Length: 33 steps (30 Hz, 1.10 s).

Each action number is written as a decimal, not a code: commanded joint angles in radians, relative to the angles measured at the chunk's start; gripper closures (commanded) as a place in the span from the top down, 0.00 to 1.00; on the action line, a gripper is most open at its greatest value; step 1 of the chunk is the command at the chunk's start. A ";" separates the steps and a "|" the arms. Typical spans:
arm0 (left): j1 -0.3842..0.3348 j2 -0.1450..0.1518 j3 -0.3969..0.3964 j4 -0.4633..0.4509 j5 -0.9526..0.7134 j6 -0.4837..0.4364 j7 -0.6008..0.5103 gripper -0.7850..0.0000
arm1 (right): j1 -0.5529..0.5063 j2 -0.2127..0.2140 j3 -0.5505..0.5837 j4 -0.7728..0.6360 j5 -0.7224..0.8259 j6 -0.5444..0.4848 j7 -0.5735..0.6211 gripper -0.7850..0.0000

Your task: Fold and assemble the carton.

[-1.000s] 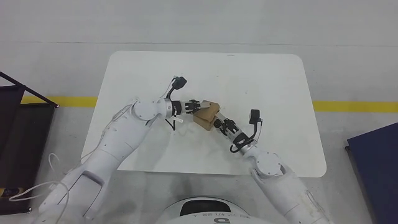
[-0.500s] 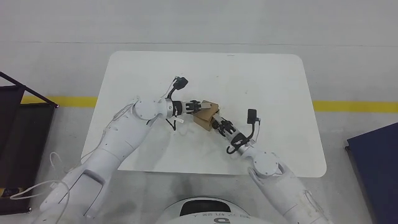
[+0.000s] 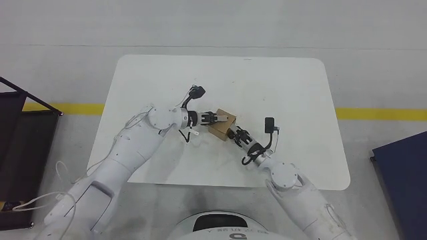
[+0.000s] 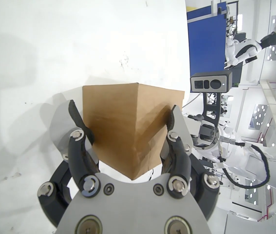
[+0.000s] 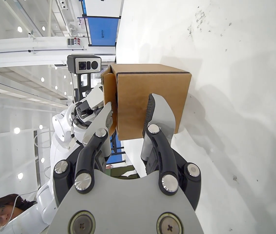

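A small brown carton [image 3: 222, 123] rests on the white table [image 3: 280, 87], near its middle and toward the front edge. My left gripper [image 3: 207, 119] holds it from the left end. In the left wrist view the carton [image 4: 118, 122] points a vertical corner at the camera, and the gripper [image 4: 123, 104] has a pad pressed on each adjoining face. My right gripper [image 3: 235, 133] is at the carton's opposite end. In the right wrist view that gripper [image 5: 131, 101] is open around the carton [image 5: 152, 86], one finger over its face and the other outside a loose side flap [image 5: 108, 91].
The table has bare room behind and to both sides of the carton. A dark cart [image 3: 20, 140] stands off the table's left side, and a blue panel [image 3: 407, 167] is on the floor to the right. The front edge is close behind the right gripper.
The carton has gone from tilted, with a raised flap, to sitting squarer on the table. My left gripper has pushed in toward it, and the right gripper has shifted slightly left.
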 commanded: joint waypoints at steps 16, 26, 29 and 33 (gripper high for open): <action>0.002 0.000 -0.011 -0.007 -0.009 -0.006 0.002 0.87 | -0.016 0.000 0.022 -0.017 0.000 -0.001 0.002 0.48; 0.004 0.000 -0.012 -0.005 -0.009 -0.005 -0.005 0.89 | -0.015 -0.003 0.021 -0.013 0.000 0.005 0.006 0.50; 0.006 -0.001 -0.011 -0.003 -0.009 -0.005 -0.006 0.89 | -0.015 -0.003 0.023 -0.012 0.001 0.010 0.008 0.51; 0.007 -0.002 -0.009 -0.002 -0.008 -0.006 -0.006 0.89 | -0.016 -0.004 0.027 -0.016 0.004 0.012 0.011 0.53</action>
